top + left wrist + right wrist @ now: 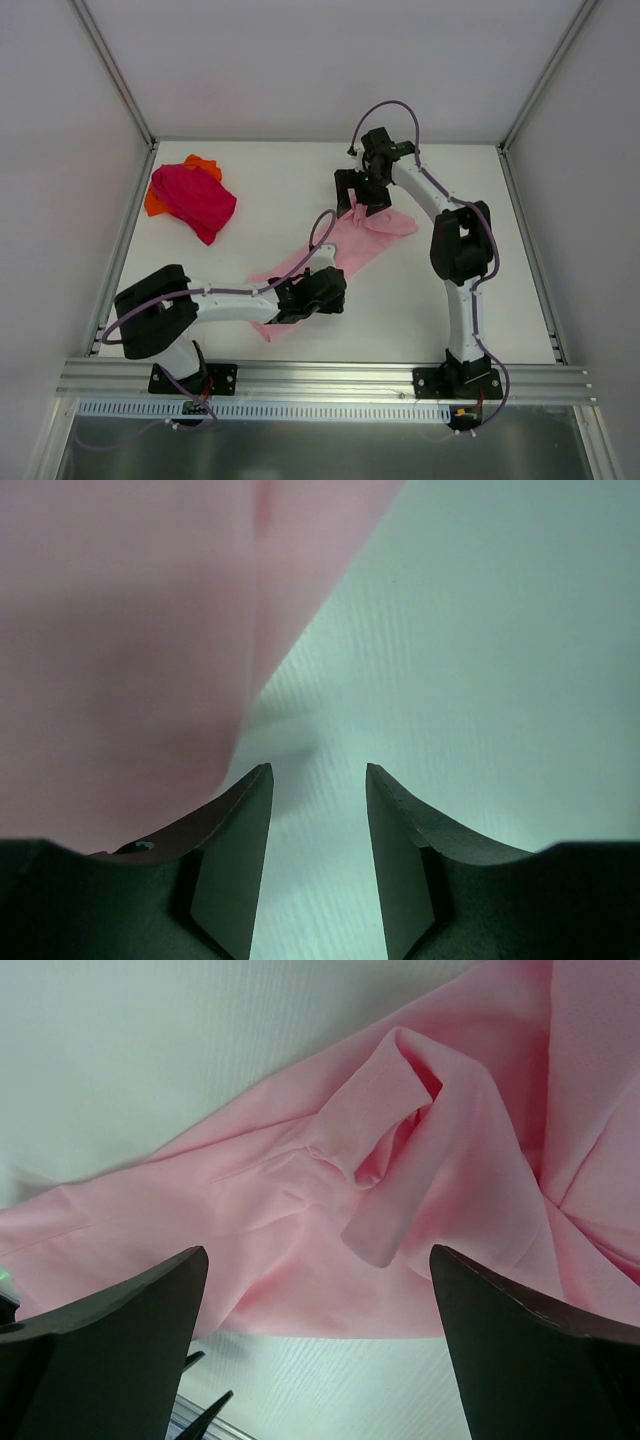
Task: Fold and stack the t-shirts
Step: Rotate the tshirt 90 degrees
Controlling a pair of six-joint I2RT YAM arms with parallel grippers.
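Observation:
A light pink t-shirt (pixel 350 245) lies stretched diagonally across the middle of the table, crumpled at its far right end. My left gripper (pixel 335 292) hovers low at its near side. In the left wrist view it (pixel 318 770) stands open over bare table, with the pink cloth (pixel 130 650) beside its left finger. My right gripper (pixel 360 205) hangs over the shirt's far end. Seen from the right wrist, it (pixel 318 1252) is wide open, with a bunched fold (pixel 390 1130) of the shirt in front of it and nothing held. A magenta t-shirt (pixel 195 198) lies heaped on an orange one (pixel 154 205) at the far left.
Grey walls with metal posts enclose the white table (pixel 480 300) on three sides. An aluminium rail (pixel 320 380) carrying both arm bases runs along the near edge. The left arm's purple cable (pixel 322 228) loops above the pink shirt.

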